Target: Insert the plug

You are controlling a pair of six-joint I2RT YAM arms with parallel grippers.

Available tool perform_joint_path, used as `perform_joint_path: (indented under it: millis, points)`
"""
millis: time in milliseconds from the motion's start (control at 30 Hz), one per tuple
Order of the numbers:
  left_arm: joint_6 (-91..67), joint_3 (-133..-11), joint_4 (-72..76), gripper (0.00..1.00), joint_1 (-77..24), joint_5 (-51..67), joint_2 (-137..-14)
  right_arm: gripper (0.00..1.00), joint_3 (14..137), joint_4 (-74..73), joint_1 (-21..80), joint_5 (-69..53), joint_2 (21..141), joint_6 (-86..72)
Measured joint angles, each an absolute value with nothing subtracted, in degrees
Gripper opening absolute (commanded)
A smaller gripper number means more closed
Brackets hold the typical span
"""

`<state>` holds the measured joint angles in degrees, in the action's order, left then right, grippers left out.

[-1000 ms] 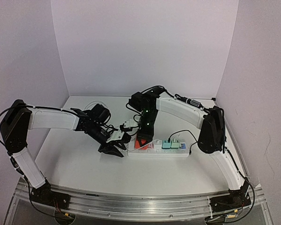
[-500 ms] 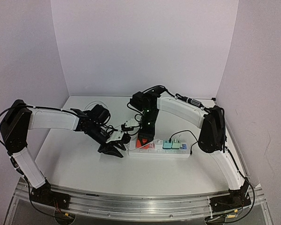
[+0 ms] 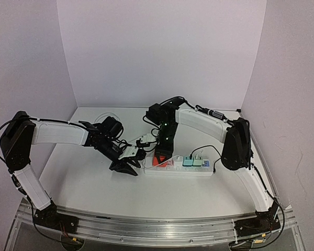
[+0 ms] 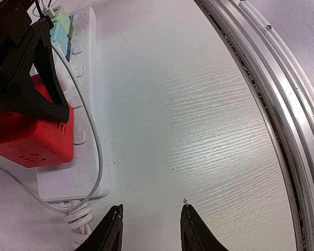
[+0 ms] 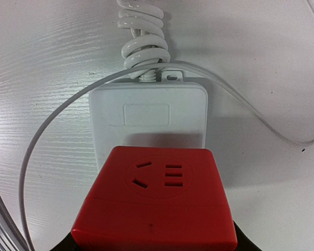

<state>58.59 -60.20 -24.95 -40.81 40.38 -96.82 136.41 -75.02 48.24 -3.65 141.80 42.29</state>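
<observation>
A white strip (image 3: 184,171) lies across the desk (image 3: 89,183). The right claw (image 3: 158,157) reaches down from above and pinches a red cube plug (image 5: 154,204) by its sides. It holds the plug over the strip's left end, just beside the coiled cord (image 5: 144,42). Whether the plug is seated cannot be told. Green adapters (image 3: 192,161) sit further right on the strip. The left claw (image 4: 149,232) hovers low near the cord end, slightly spread, gripping nothing.
</observation>
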Motion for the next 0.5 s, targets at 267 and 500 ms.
perform_joint_path:
  millis: [267,500]
  points:
    - [58.59,-60.21,-24.95,0.38,-40.80,40.40,-96.82,0.00,135.59,-74.52,47.67,-5.74,142.22,42.63]
    - [58.57,-60.23,-24.95,0.39,-40.81,40.40,-96.82,0.00,135.97,-73.97,49.63,-1.37,143.22,42.50]
